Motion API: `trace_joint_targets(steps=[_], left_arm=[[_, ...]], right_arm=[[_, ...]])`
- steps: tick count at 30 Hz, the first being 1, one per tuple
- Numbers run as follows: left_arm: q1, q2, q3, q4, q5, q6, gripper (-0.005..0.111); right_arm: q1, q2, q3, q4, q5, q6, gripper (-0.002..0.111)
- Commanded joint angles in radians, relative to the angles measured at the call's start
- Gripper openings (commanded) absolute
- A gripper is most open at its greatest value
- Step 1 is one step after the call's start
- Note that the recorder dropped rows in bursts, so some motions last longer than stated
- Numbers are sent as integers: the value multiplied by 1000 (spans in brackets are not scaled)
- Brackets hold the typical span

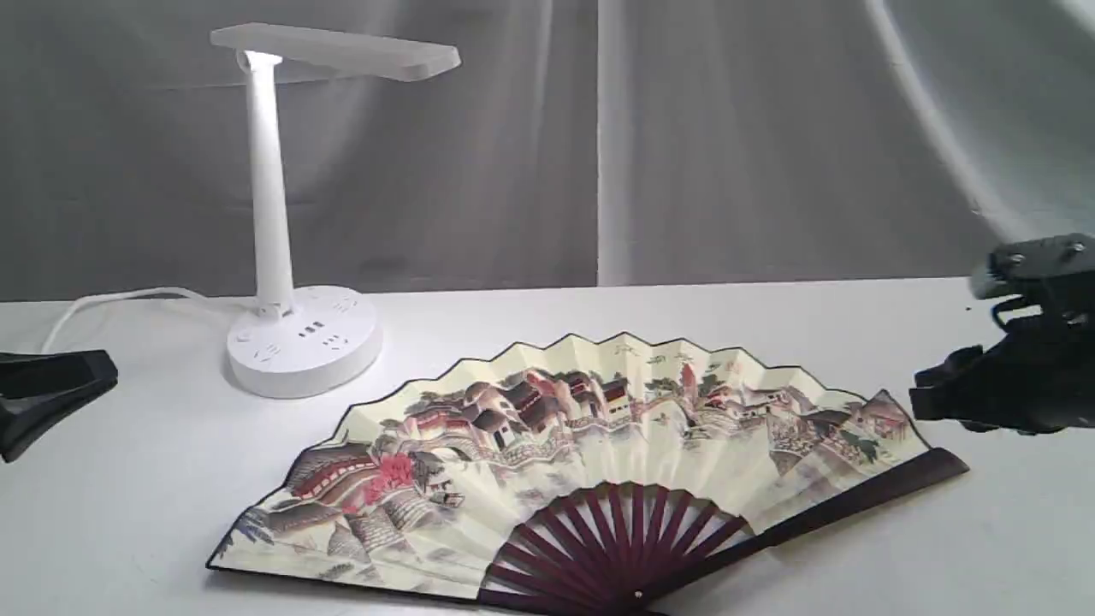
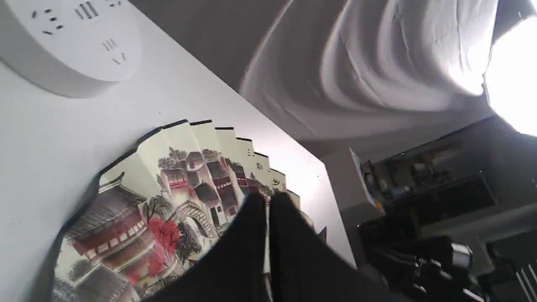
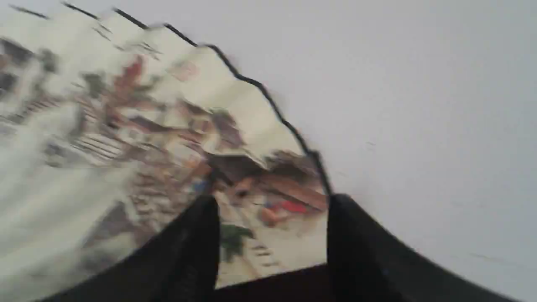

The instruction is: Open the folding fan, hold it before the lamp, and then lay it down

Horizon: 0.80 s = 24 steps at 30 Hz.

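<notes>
Exterior view: folding fan spread flat nr front edge of bench. Light, paper leaf tears easily; grip the stiff outer rib. Left claw closed, empty. Right claw partly open, prob. empty (view blurred).

You find the folding fan spread flat on the tabletop, front centre. Lamp stands behind it, leftward. Left tool far left, well apart; right tool above fan's right end.
</notes>
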Motion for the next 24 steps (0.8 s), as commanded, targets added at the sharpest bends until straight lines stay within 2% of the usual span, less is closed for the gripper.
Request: trace_joint_targets(steps=[1, 2, 4, 8, 12, 15, 18, 23, 24], left_arm=[[-53, -55, 1, 89, 20, 31, 0], [-79, -78, 1, 130, 94, 31, 0], [-154, -132, 1, 200, 338, 18, 0], [-327, -220, 1, 339, 724, -56, 0], [-465, -277, 1, 398, 902, -209, 0], [-517, -294, 1, 398, 905, -256, 0], [-546, -296, 1, 398, 905, -277, 0], [-557, -296, 1, 398, 883, -277, 0], [-557, -296, 1, 398, 871, -277, 0]], right_arm=[[140, -23, -61, 14, -455, -24, 25], [180, -21, -77, 14, -551, -24, 20], [239, -21, -99, 14, -675, -24, 12], [323, -21, -95, 14, -814, 10, 0], [348, -21, -54, 14, -855, 232, 0], [335, -21, -13, 14, -720, 334, 0], [307, -21, 19, 14, -456, 497, 0], [274, -21, 19, 14, 216, 728, 0], [274, -21, 6, 14, 297, 758, 0]])
